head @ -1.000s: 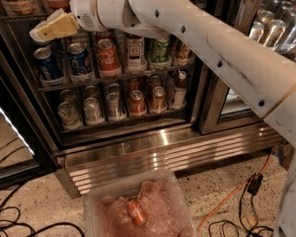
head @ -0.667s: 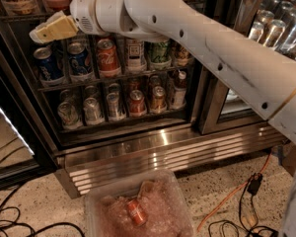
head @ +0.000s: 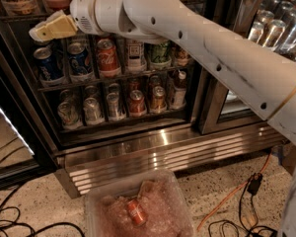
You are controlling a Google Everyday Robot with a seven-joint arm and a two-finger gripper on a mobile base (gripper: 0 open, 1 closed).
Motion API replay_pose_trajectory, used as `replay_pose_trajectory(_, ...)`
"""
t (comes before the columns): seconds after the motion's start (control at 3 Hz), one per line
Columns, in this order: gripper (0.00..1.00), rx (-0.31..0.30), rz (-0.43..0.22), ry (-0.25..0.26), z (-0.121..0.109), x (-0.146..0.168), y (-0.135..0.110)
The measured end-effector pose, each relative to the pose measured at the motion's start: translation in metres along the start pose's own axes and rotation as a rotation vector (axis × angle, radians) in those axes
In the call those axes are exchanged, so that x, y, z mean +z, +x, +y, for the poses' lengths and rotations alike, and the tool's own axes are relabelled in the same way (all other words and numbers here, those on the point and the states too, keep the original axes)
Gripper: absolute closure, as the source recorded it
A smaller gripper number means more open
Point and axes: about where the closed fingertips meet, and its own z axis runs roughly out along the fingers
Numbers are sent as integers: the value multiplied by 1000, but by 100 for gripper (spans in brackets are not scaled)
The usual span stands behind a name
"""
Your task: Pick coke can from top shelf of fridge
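Camera view. Fridge [head: 158, 149] is taking up most of the frame, with racks of cans above its ribbed steel base. White arm [head: 212, 58] is reaching in from the right toward the upper left. Top shelf [head: 138, 75]: treating it as the rack carrying the target, though a rack of tubs is showing above it.

Gripper [head: 37, 32] is hovering in front of the racks, carrying no can. Whether it is open or closed: cannot tell.

Coke can [head: 108, 58] is standing upright on that shelf, below and to the right of the gripper. A Pepsi can [head: 80, 60] is sitting just beside it on the gripper's side.

Step in hand, as judged: approach. The gripper is sitting too high and too far left. It is probably needing to come down and right to mid-can height, then go straight in between the neighbours. After that, closing on the can's body and lifting clear of the front rail before backing out.

Against 0.7 s ago: gripper is staying at nearly the same spot, arm is looking about the same size, and the cans are not moving.
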Motion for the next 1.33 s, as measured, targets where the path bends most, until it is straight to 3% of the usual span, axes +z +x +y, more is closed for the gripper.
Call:
replay_pose_trajectory(0.67,0,2,-23,31,-13,9,-3)
replay_pose_trajectory(1.33,0,12,-68,8,-29,37,1)
